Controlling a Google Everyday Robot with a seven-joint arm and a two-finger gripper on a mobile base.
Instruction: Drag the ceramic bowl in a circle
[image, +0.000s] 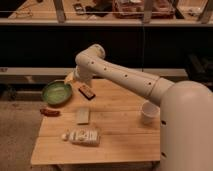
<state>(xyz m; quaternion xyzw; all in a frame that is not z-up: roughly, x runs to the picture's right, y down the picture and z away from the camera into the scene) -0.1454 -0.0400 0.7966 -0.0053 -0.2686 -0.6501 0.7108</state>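
The ceramic bowl (56, 92) is wide, shallow and glossy green, and rests at the far left edge of the wooden table (120, 145). My white arm reaches from the right, bends at an elbow above the table and drops down just right of the bowl's far rim. My gripper (81, 82) sits at the arm's lower end, mostly hidden by the wrist. It is a little apart from the bowl and holds nothing that I can see.
A dark bar (87, 92) lies right under the wrist. The yellow shape above the bowl's far rim is part of my gripper. A reddish-brown bar (50, 112) is at the left edge, a beige packet (82, 116) mid-table, a lying bottle (82, 136) near the front, and a white cup (149, 112) to the right.
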